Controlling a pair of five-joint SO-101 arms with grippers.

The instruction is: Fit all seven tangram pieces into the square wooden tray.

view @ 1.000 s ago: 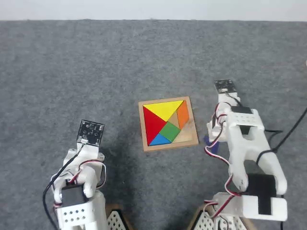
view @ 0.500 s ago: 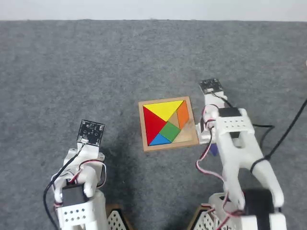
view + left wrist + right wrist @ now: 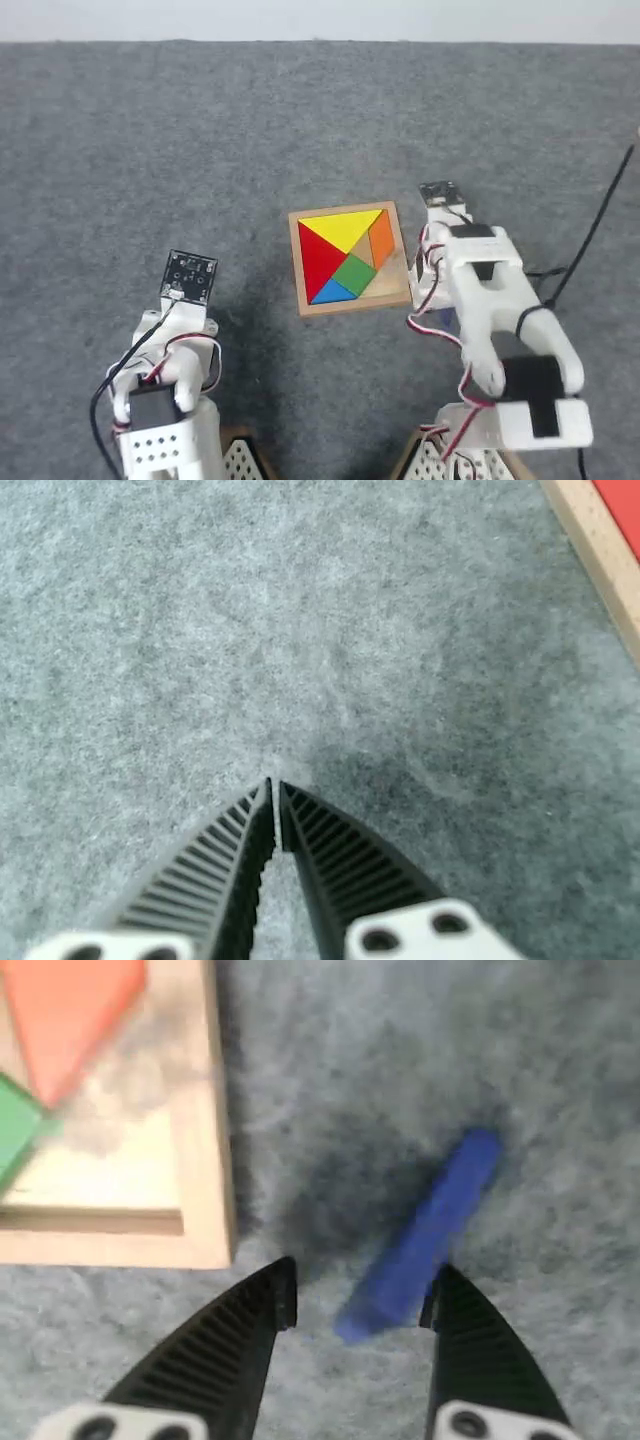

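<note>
While the right hand (image 3: 362, 1275) stands apart astride the blue piece (image 3: 430, 1225), which lies on the table (image 3: 560, 1080) just beside the tray (image 3: 215, 1160), it should centre on the piece before closing, since 1 finger sits nearer. The left hand (image 3: 275, 790) is pressed together over the table.

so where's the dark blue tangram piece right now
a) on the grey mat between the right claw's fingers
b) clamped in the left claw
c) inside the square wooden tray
a: the dark blue tangram piece is on the grey mat outside the square wooden tray, between the open fingers of the right claw.
</note>
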